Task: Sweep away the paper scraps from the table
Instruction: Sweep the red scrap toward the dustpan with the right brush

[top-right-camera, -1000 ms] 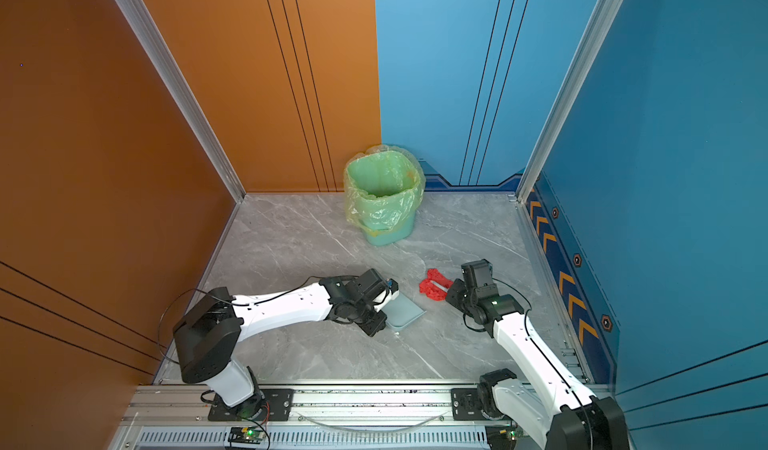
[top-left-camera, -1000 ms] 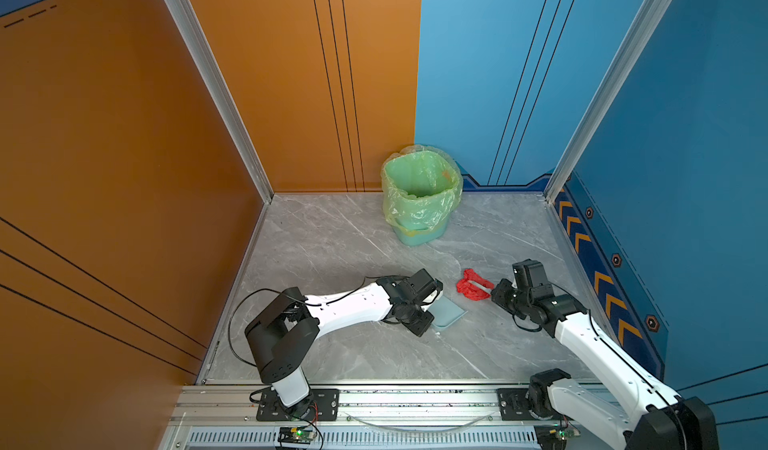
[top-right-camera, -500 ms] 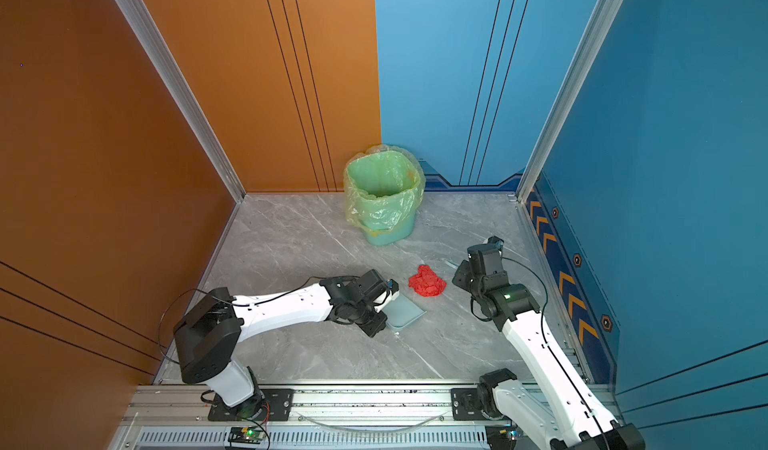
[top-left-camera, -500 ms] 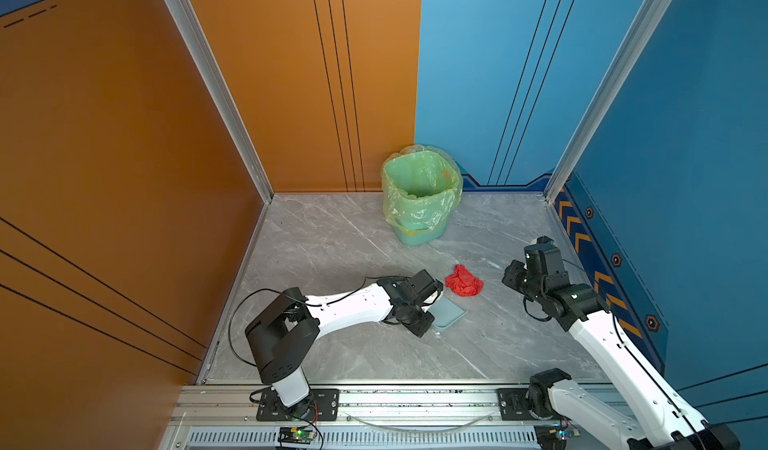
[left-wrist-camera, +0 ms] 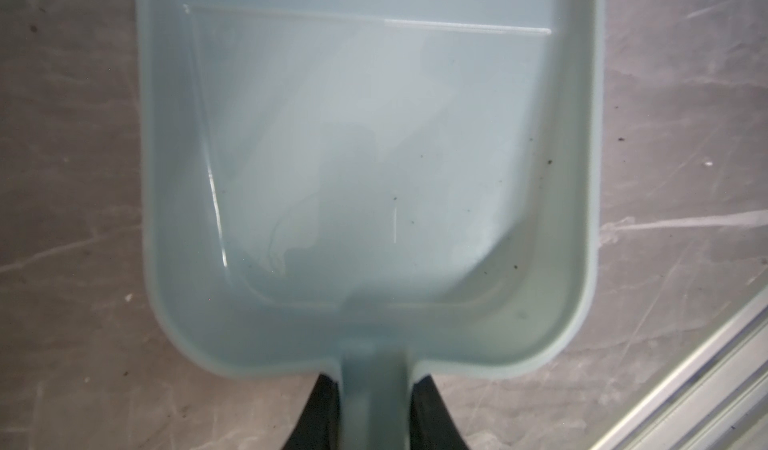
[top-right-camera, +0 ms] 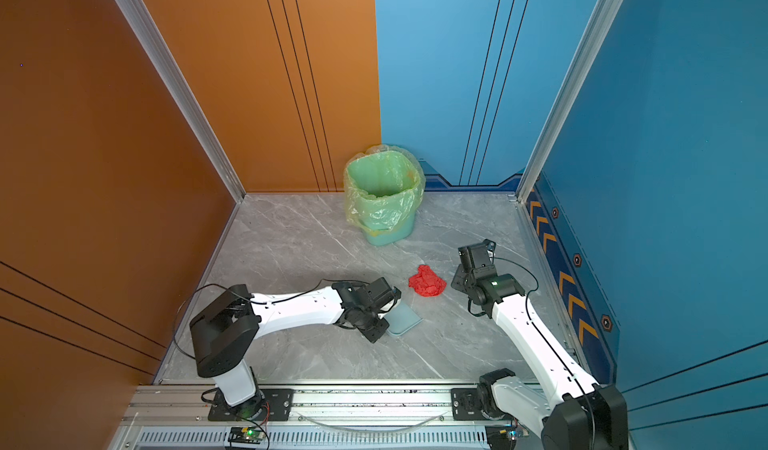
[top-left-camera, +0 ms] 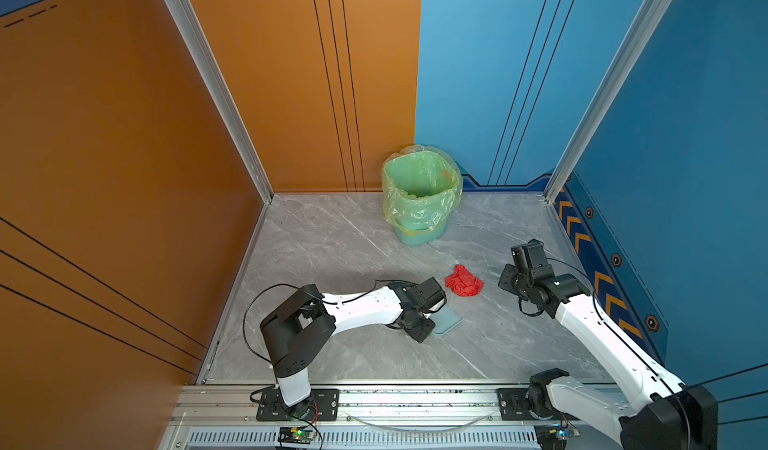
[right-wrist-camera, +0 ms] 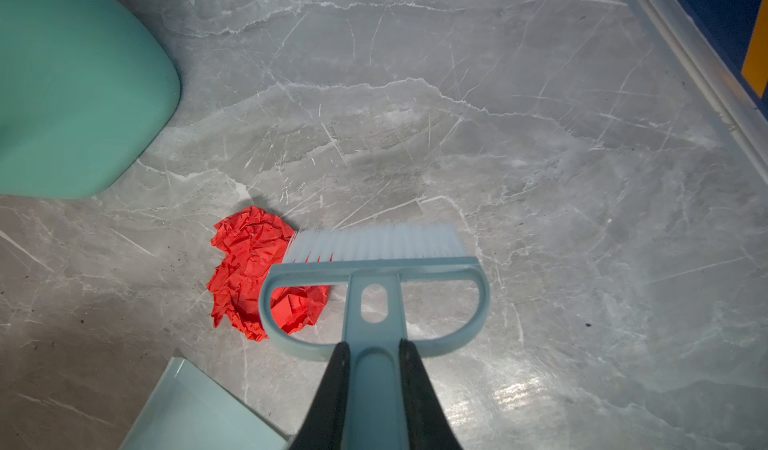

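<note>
One red paper scrap lies on the grey counter. It sits between the dustpan and the brush, a little way in front of the green bin. No other scrap shows on the counter.

The left pincer is clenched on the dustpan's thin handle. The right pincer is clenched on the brush's handle.

What could go wrong? In the right wrist view, only one end of the bristles lines up with the scrap. A push from there may let the scrap slip round the side. The scrap is light and crumpled, so it may roll or hop away. The pan's open edge faces only roughly toward the scrap, and the left wrist view shows only bare counter past it. So a sweep may send the scrap beside the pan and not into it.

The scrap is a bumpy lump with sharp crinkly folds. The brush is pale blue plastic with a looped frame and a row of short white bristles. The pan is pale blue, smooth and shiny, with a flat floor, low walls and a few dark specks. The counter looks hard and smooth, like stone with white veins. The bin is rounded, with a thin see-through bag bunched over its rim.
</note>
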You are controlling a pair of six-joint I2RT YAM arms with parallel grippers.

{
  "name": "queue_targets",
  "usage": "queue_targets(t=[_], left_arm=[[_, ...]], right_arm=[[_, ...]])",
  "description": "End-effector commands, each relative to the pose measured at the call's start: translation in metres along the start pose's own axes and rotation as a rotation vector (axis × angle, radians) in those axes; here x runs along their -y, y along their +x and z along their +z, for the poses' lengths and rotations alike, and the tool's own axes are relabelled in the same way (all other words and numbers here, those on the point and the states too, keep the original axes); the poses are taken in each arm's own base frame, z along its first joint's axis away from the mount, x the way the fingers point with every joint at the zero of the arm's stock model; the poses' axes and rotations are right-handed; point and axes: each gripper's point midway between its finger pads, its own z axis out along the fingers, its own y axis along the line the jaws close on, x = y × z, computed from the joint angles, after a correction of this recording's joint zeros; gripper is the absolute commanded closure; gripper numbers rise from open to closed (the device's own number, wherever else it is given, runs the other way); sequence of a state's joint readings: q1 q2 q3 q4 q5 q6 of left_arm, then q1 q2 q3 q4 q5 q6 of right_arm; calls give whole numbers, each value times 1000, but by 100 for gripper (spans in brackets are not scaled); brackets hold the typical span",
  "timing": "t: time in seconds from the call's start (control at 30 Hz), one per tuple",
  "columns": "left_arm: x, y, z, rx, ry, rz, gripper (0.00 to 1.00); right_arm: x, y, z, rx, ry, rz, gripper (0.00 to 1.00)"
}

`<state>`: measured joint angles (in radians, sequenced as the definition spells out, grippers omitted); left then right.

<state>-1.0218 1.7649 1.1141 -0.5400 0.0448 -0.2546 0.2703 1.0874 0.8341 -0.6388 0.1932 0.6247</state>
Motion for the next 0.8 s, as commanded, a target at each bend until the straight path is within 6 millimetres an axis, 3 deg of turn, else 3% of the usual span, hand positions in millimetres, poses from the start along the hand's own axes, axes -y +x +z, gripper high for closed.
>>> queue_targets(t=[0.0, 0.33, 0.77], left_arm=[[0, -5, -1, -6, -28, 17, 100], [1, -5, 5, -20, -33, 14, 100], [-2, -5, 11, -31, -46, 5, 100]], right_arm=[[-4, -9, 3, 30, 4, -21, 100], [-18, 21, 24, -64, 20, -162, 100], [-35, 67, 25, -156, -18, -310, 100]])
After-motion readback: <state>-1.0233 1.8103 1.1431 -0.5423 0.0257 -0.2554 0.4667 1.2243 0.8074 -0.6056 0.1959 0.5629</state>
